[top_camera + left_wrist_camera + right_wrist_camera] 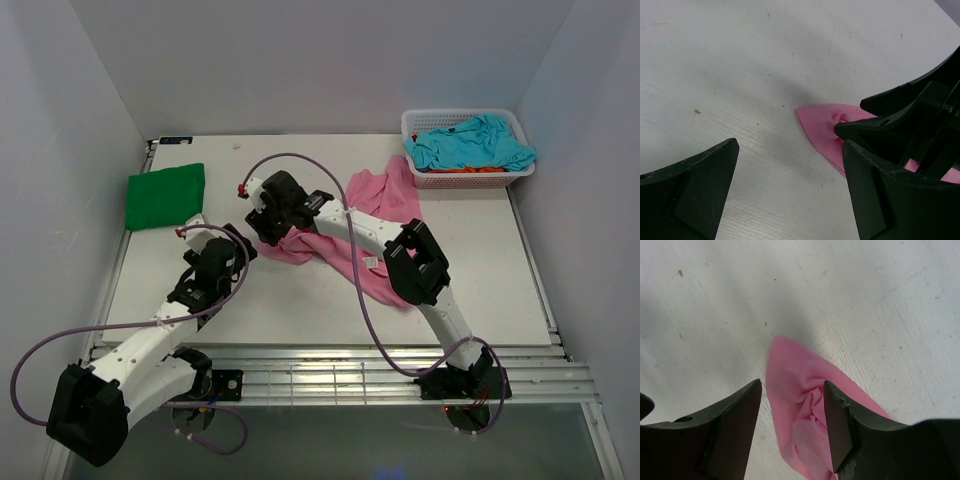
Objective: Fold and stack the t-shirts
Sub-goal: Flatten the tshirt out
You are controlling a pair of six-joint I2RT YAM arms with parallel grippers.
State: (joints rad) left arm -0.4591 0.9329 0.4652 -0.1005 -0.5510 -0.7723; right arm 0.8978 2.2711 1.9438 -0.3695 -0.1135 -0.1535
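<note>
Pink cloth shows in both wrist views: it is the left-hand corner of the pink t-shirt (800,385), which lies rumpled across the middle of the table (300,300), partly under my right arm (370,235). My right gripper (792,425) straddles that corner with its jaws part-way in and the fabric puckered into a ridge between them. Whether they have a firm bite I cannot tell. I read this as taking a corner so the shirt can be pulled flat for folding.

My left gripper (790,190) hangs just beside it over bare tabletop, jaws wide apart and empty. I judge it is placed to take a second hold along the same edge.

The green t-shirt (165,195) sits folded at the far left, well apart, and is probably the base of the stack. A turquoise t-shirt (470,145) lies over an orange t-shirt (470,170) in the white mesh basket (468,182) at the far right, so most of the folding is not yet done.
</note>
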